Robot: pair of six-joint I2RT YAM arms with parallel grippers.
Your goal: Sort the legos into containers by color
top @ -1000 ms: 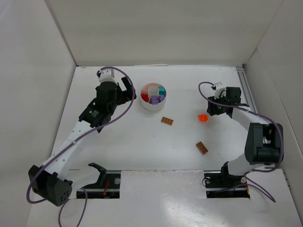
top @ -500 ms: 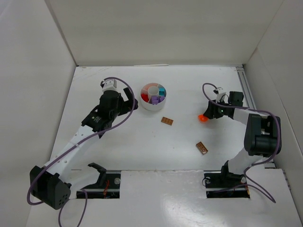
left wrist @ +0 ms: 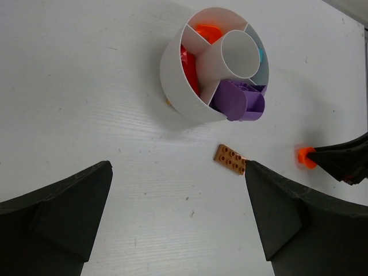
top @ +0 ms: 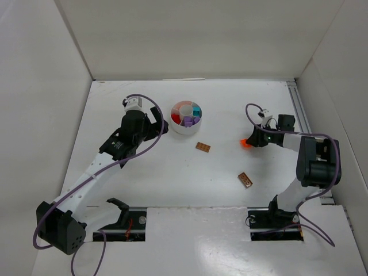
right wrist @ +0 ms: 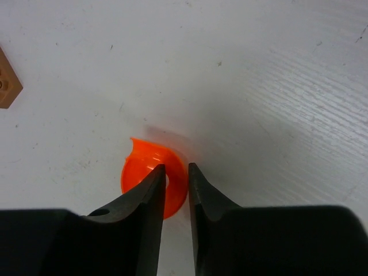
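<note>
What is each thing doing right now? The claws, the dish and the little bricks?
Orange round lego: on the table, rim pinched.
Right gripper: shut on the orange round lego.
White dish: upright, red, orange, purple and teal legos in its wedges, middle well empty.
Left gripper: wide open, empty.
Two brown flat legos: loose on the table, unsorted.

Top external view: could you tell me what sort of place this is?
Probably a robot test cell: plain white walls box in a table, with the left arm and right arm mounted at its near edge.
</note>
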